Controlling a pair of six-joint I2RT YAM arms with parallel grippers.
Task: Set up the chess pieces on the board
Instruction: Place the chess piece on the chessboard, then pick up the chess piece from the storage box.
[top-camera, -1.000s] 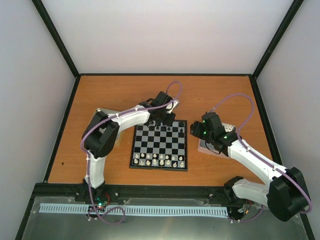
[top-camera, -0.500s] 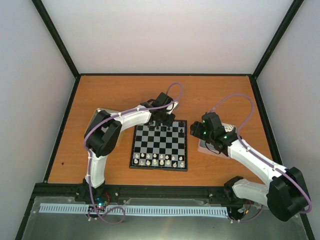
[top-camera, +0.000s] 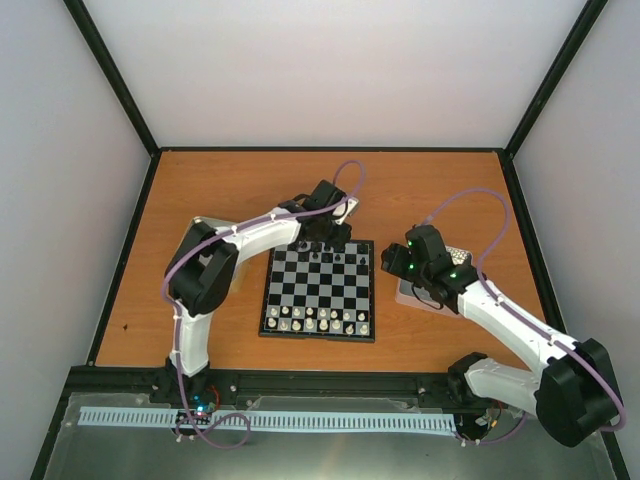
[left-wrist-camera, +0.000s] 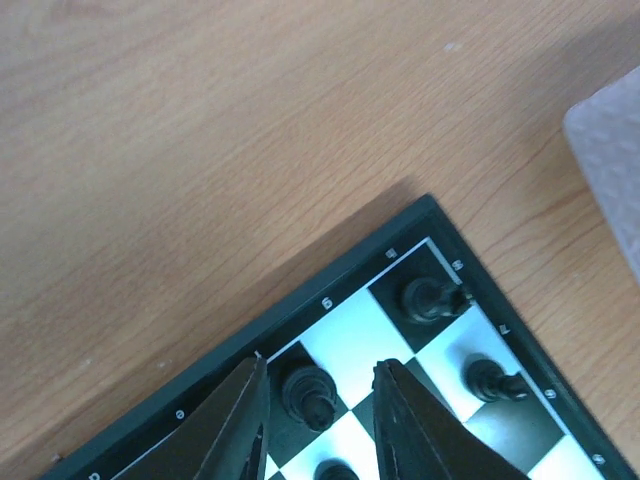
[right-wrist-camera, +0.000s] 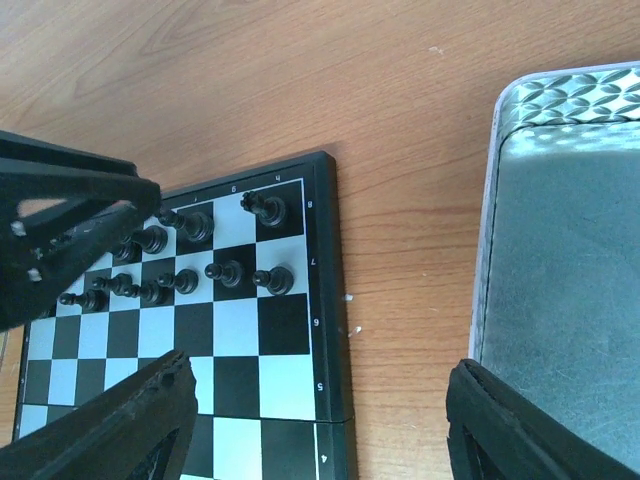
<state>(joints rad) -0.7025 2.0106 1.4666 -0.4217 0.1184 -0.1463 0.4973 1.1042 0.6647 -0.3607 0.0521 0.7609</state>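
Observation:
The board (top-camera: 318, 290) lies mid-table. Whitish chess pieces (top-camera: 315, 320) fill its near rows and black pieces (top-camera: 325, 257) stand along its far rows. My left gripper (top-camera: 330, 236) hovers over the far edge. In the left wrist view it (left-wrist-camera: 320, 368) is open, its fingers (left-wrist-camera: 240, 420) standing either side of a black piece (left-wrist-camera: 305, 392) with gaps on both sides. Another black piece (left-wrist-camera: 430, 298) stands on the corner square. My right gripper (top-camera: 400, 264) is wide open and empty (right-wrist-camera: 320, 375) over the board's right edge (right-wrist-camera: 335, 330) and bare table.
A shallow metal tray (right-wrist-camera: 560, 270) lies right of the board, under my right arm (top-camera: 440, 285). Another tray shows beyond the board's left edge. Black frame rails and grey walls surround the wooden table (top-camera: 240, 190).
My left arm has shifted very slightly at the board's far edge. The right arm and the pieces show no visible change.

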